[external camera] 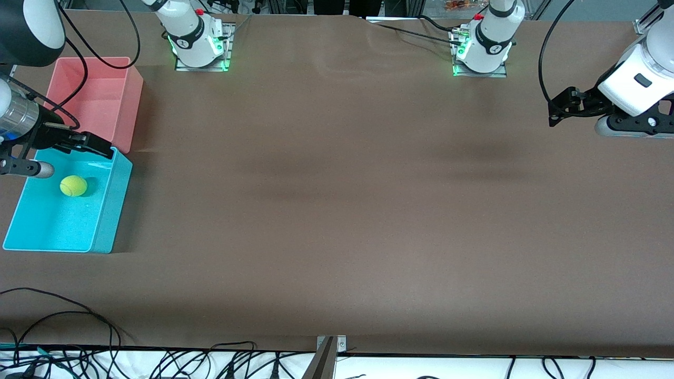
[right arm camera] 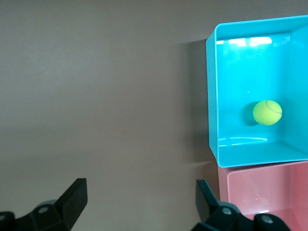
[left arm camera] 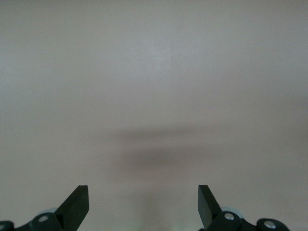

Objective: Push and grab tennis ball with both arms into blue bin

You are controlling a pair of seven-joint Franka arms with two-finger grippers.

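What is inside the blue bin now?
Only the tennis ball lies on the floor of the blue bin. The right gripper covers one corner in the front view.

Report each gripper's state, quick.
Left gripper: open, empty, over bare brown table.
Right gripper: open, empty, up beside the cyan-blue plastic bin; the fuzzy yellow-green tennis ball lies inside that bin.
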